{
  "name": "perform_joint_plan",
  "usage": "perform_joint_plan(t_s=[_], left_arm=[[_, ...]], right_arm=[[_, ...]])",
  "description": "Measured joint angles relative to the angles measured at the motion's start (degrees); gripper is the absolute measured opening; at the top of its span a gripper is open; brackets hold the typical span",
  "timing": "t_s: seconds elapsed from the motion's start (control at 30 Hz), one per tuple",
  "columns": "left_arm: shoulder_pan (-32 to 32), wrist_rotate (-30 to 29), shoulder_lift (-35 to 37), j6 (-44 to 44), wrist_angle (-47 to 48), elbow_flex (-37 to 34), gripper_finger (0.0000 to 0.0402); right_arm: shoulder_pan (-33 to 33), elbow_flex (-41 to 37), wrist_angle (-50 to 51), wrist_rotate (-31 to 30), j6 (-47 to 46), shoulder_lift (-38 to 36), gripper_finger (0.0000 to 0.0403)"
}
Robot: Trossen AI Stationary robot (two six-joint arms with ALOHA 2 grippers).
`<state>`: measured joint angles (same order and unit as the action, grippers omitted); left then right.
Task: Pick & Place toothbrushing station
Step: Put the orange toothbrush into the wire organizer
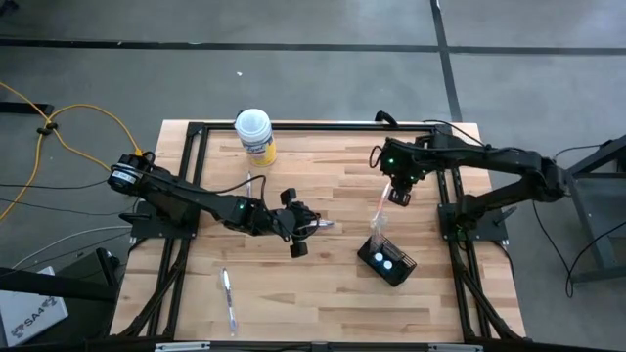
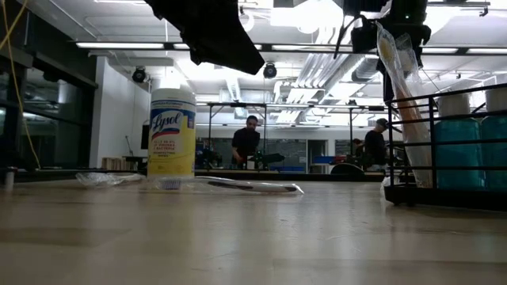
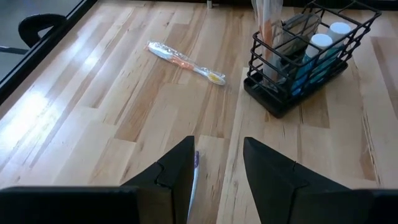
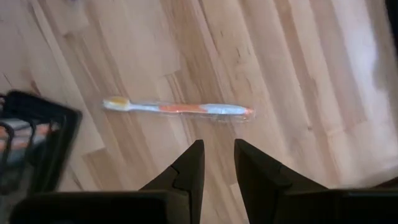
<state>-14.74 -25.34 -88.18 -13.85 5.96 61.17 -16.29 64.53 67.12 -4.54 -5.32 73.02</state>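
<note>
The right gripper (image 1: 400, 194) hangs above the worktop (image 1: 323, 284) just behind the station (image 1: 386, 259), its fingers a narrow gap apart in its wrist view and holding nothing there; whether the wrapped toothbrush (image 1: 379, 213) leaning up out of the station touches them, I cannot tell. The left gripper (image 1: 305, 227) hangs high near the worktop's middle, fingers a moderate gap apart and empty, a thin wrapped item just ahead of them. The station stands upright toward the right side of the worktop — a black wire rack, seen in the left wrist view (image 3: 305, 56), holding two white-capped blue tubes (image 3: 323, 46) and the upright brush. It looks light and stiff, but open-framed and top-heavy with tall contents, so a tilt could spill them. A hold on the top rim wire or a corner post seems safest, kept level. Another wrapped toothbrush (image 4: 177, 107) lies flat beside it, one more (image 1: 228, 298) near the front left, and a canister (image 1: 255, 134) stands at the back.
</note>
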Motion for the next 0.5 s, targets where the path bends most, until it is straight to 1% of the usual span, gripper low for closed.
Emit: perform_joint_plan(t_s=[0.3,0.5], left_arm=[[0.0,0.0,0.0,-0.1,0.0,0.0,0.0131],[-0.2,0.0,0.0,0.0,0.0,0.0,0.0131]], right_arm=[[-6.6,0.0,-1.3,0.7,-16.0,2.5,0.0079],[-10.0,0.0,-0.2,3.5,-25.7,3.6,0.0079]])
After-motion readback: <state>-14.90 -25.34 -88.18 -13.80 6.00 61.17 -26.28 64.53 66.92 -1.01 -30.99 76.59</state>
